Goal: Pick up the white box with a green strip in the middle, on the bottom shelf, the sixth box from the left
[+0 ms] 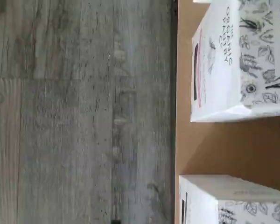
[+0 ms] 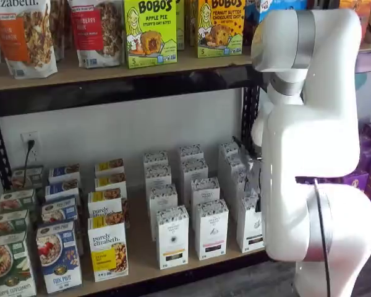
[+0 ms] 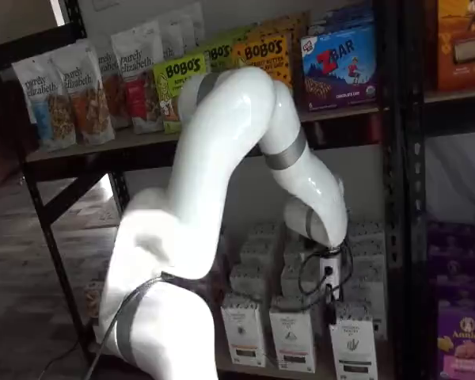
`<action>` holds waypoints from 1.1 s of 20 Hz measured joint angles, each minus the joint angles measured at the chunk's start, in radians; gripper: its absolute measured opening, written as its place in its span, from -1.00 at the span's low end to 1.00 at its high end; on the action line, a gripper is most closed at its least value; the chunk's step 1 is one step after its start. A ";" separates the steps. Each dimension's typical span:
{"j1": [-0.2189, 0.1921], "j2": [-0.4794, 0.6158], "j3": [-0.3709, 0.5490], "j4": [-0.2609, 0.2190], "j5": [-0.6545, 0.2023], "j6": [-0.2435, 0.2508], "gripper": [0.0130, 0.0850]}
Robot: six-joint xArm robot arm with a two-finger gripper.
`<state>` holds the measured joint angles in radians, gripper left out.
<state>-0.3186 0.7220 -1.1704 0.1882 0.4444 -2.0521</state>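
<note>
- The white box (image 2: 250, 224) stands at the front of the bottom shelf (image 2: 142, 263), last in its row, its right edge hidden behind the white arm (image 2: 309, 142).
- In a shelf view the same white box (image 3: 354, 348) shows a small greenish mark low on its front.
- The pincer (image 3: 330, 307) hangs just above and slightly left of that box, with a black cable looped beside it. Its fingers stand wide (nothing is between them).
- In the wrist view a white carton with a pink band (image 1: 233, 60) and part of a second white carton (image 1: 224, 200) stand on the pale shelf board, with the grey plank floor (image 1: 79, 112) beyond its edge.
</note>
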 joint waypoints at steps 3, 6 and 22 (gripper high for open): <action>0.000 0.012 -0.038 -0.110 0.052 0.100 1.00; 0.004 0.026 -0.068 -0.122 0.075 0.114 1.00; -0.002 0.214 -0.282 -0.130 0.083 0.117 1.00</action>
<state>-0.3209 0.9365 -1.4526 0.0579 0.5271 -1.9350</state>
